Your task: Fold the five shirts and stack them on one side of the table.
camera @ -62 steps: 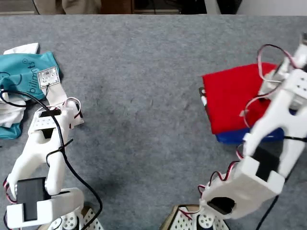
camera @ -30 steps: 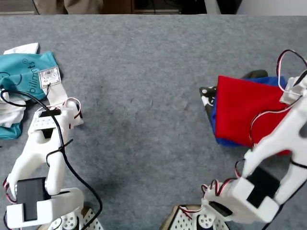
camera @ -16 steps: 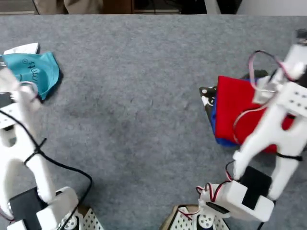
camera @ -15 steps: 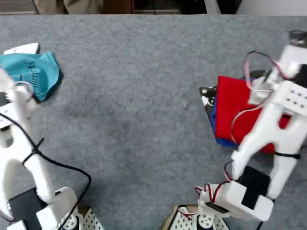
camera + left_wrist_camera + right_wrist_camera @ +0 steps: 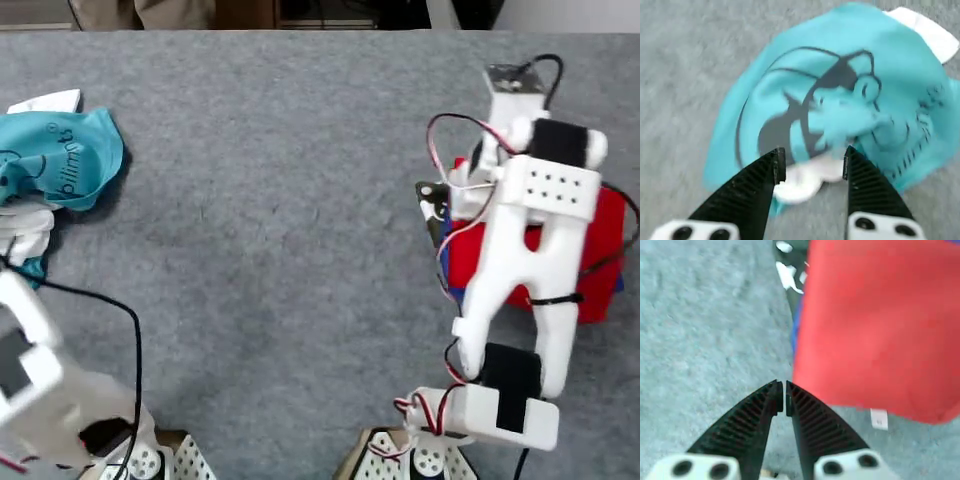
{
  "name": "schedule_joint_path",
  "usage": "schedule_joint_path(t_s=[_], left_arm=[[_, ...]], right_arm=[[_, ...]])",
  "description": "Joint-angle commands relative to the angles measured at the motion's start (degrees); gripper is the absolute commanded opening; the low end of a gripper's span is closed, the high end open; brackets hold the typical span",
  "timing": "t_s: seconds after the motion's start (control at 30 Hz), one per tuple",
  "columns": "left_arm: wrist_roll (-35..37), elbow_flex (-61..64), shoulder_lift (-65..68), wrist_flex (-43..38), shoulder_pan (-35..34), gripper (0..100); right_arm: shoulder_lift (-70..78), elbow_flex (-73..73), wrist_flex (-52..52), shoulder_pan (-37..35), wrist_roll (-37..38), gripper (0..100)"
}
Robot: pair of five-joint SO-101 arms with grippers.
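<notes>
The worktop (image 5: 300, 200) is covered in grey felt-like cloth, matt and coarse with a fuzzy nap. On it, the teal shirt (image 5: 840, 75) is soft, matt knit cloth with a flat dark print, the white cloth (image 5: 25, 225) beside it is plain and matt, and the red shirt (image 5: 875, 320) is matt cloth with a faintly fleecy face and a small white cloth tag (image 5: 879, 418). The right arm (image 5: 520, 260) and left arm (image 5: 35, 385) are smooth white plastic with a slight sheen, the left pincer (image 5: 812, 162) and right pincer (image 5: 784, 392) have black plastic jaws ribbed on their inner faces, and the wires (image 5: 450, 130) have glossy sheathing.
</notes>
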Motion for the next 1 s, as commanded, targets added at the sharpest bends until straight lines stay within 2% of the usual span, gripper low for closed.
schedule_joint_path(t_s=[0.0,0.2,0.33,0.4,0.77,0.97], left_arm=[[0.2,-16.2,10.9,-0.7,-0.3,20],[0.1,-32.4,29.6,3.3,1.9,20],[0.2,-43.7,37.4,7.9,2.7,8],[0.3,-50.4,39.2,12.0,3.0,1],[0.3,-83.6,40.2,35.8,6.7,2],[0.3,-77.1,41.0,37.1,7.2,4]], right_arm=[[-2.8,0.0,-3.2,-2.4,-3.9,2.2],[-2.8,0.0,-5.5,-2.6,-7.5,2.2],[-2.8,0.0,-5.1,-2.6,-9.7,2.2],[-2.8,0.0,-5.5,-2.6,-9.7,2.2],[-2.8,1.1,-6.3,-2.7,-9.3,2.2],[-2.8,8.7,-13.0,-5.9,-9.7,2.3]])
